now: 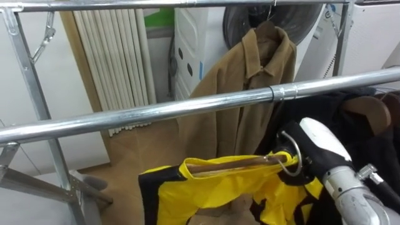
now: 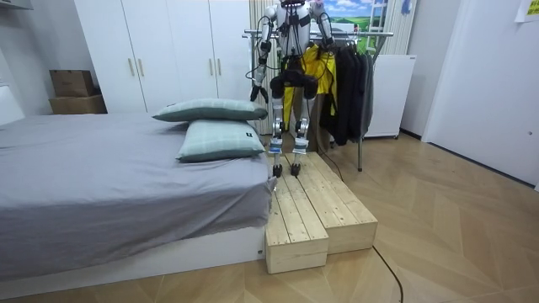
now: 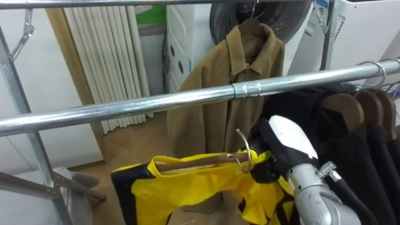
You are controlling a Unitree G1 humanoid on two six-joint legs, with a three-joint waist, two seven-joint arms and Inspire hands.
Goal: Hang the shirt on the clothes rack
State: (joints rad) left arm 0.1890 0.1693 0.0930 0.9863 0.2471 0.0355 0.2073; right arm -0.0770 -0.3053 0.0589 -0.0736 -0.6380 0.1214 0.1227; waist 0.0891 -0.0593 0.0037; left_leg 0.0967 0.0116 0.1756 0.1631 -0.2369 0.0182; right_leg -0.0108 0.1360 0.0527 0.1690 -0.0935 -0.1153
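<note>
A yellow and black garment (image 1: 225, 187) (image 3: 200, 187) hangs on a wooden hanger (image 1: 231, 165) with a metal hook. My right hand (image 1: 319, 150) (image 3: 287, 144) is shut on the hanger at the hook, its fingers curled round it. The hanger sits just below and in front of the rack's steel rail (image 1: 187, 109) (image 3: 187, 100), and its hook is not over the rail. In the room view I stand on a wooden platform (image 2: 320, 210), facing the rack (image 2: 337, 34), with the yellow garment (image 2: 313, 63) in front of me. My left hand (image 2: 255, 87) hangs at my side, too small to read.
A brown jacket (image 1: 244, 94) hangs on a higher rail behind. Dark clothes on wooden hangers (image 3: 356, 119) fill the rail's right end; the rail's left part is bare. Rack posts and braces (image 1: 31, 81) stand at the left. A bed (image 2: 109, 185) lies beside the platform.
</note>
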